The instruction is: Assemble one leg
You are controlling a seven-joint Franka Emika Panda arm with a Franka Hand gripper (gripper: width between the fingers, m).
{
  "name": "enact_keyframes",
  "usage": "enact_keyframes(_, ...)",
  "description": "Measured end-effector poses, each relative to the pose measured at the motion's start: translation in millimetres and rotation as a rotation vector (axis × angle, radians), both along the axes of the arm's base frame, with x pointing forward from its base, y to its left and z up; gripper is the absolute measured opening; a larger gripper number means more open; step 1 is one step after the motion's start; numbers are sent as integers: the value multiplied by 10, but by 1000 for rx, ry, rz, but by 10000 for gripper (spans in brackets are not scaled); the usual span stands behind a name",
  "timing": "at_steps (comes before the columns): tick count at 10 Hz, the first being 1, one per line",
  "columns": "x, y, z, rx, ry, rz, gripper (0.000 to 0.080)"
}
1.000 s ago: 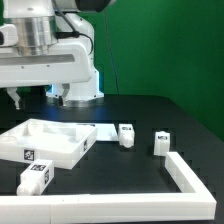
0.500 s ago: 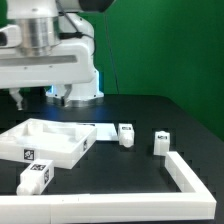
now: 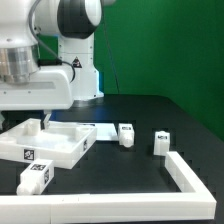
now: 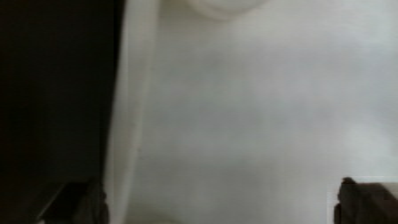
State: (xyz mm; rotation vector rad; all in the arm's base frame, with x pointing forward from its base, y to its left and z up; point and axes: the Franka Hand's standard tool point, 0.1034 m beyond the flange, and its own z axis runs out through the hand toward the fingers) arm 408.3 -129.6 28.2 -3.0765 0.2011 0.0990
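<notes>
Leg [image 3: 127, 134]: white block, black-and-white tag, on worktop [image 3: 120, 178] just beside panel [image 3: 60, 150]. End effector [image 4: 217, 205] released, above panel.

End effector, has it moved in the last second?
Yes. The end effector has dropped and shifted toward the exterior view's left, now just above the white panel.
</notes>
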Motion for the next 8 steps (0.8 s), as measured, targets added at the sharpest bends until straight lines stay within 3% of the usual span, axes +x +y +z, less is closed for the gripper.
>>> enact_keyframes(8, 0, 0, 0, 0, 0, 0, 649)
